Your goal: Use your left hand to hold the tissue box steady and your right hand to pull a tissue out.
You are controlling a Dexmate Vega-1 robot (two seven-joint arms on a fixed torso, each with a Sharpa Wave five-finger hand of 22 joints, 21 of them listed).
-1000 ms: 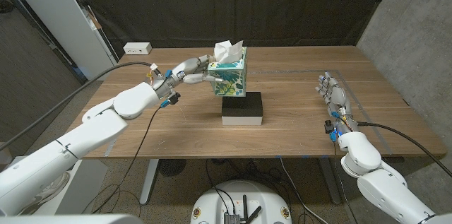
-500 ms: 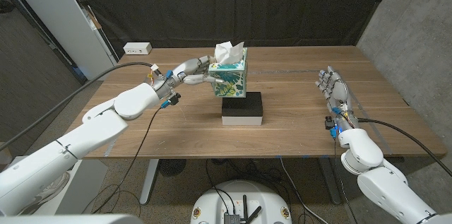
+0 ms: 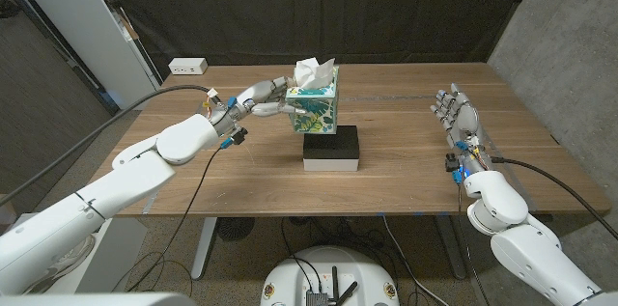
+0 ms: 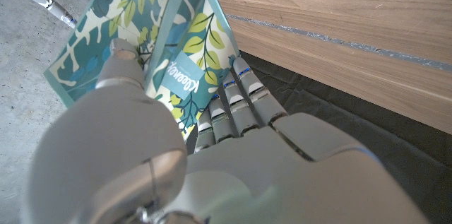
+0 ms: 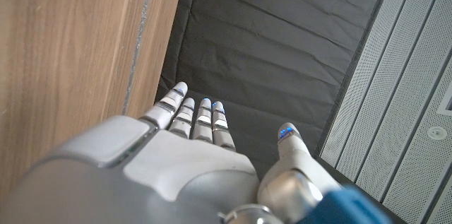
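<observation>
Kleenex tissue box [image 3: 315, 104] is held in the air above black-and-white block [image 3: 331, 148] at tabletop [image 3: 241, 176] centre; white tissue [image 3: 311, 68] stands up from top slot. Left hand [image 3: 253, 97] grips box side, fingers [image 4: 236, 97] wrapped on leaf-print face; hold judged adequate. Right hand [image 3: 458, 119] well apart near right edge, fingers spread, holding nothing. Advice: bring right hand over box; pinch tissue low near slot; pull straight up; left hand to hold box steady against lift.

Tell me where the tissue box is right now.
In the head view the tissue box is held up mid-table above a black-and-white block, with the left robot hand gripping its left side.
</observation>
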